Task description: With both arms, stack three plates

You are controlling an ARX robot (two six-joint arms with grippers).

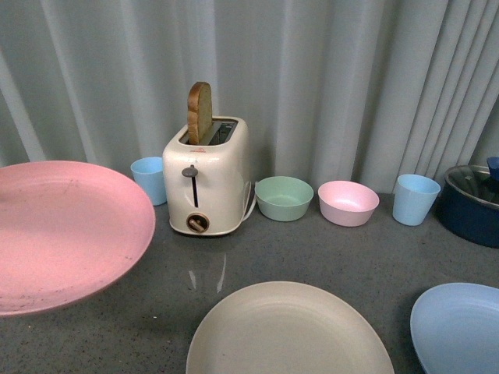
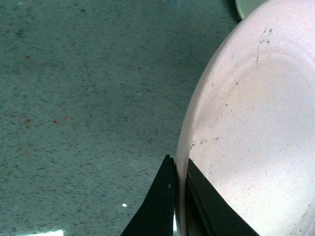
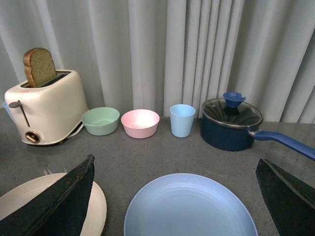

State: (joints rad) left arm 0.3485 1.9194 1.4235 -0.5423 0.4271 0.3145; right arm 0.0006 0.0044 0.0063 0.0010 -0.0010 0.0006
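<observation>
While left gripper pinches rim of pink plate, raised at left, we log right gripper spread wide, empty, facing blue plate near right; cream plate near centre; nothing stacked yet.

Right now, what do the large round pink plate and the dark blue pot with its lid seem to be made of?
The large round pink plate looks like matte plastic or a fibre composite: dull surface, tiny dark specks, thin rim. The dark blue pot looks like glossy coated metal, by its sheen; its lid seems glass in a metal rim, being see-through.
</observation>
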